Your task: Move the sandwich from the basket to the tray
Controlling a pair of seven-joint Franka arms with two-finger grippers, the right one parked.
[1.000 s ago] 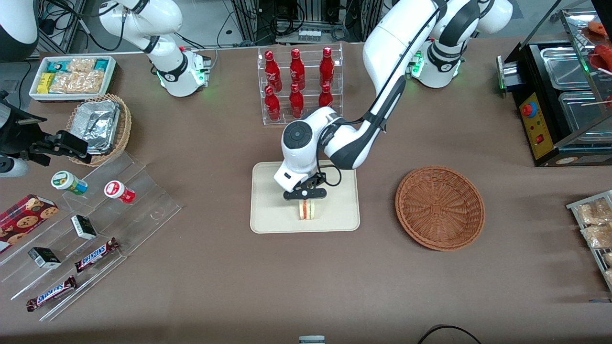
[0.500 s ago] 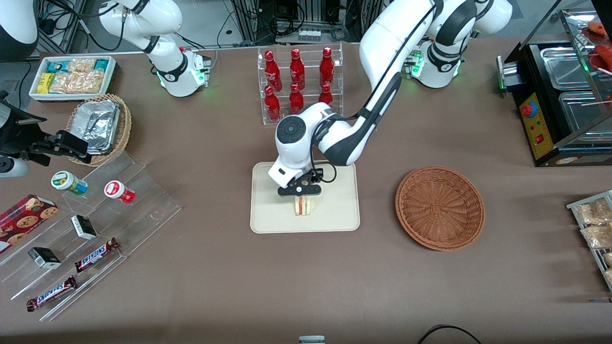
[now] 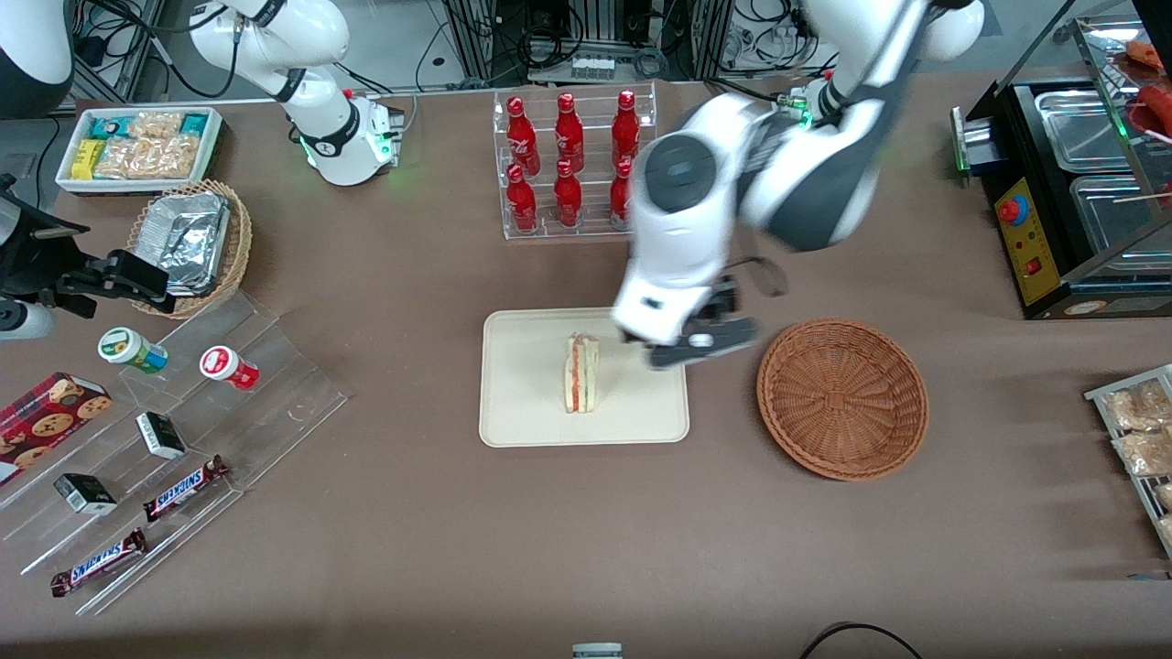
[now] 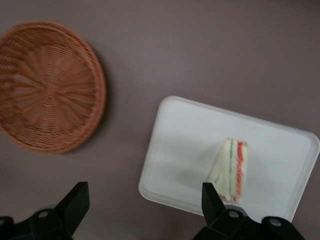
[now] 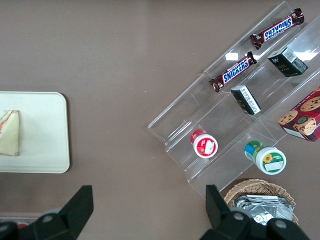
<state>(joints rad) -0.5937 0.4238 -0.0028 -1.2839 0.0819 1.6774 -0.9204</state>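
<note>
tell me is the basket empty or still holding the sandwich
Empty: the basket shows only bare weave. The sandwich sits on the tray; the open end effector hovers between them.

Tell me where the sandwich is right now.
The sandwich stands on its edge in the middle of the tray; the open gripper hangs between it and the basket.

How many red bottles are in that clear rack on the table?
6, in the clear rack: three on the upper step, three on the lower step nearer the front camera. The arm partly covers one lower bottle. The gripper, open, hangs between the tray and basket.
</note>
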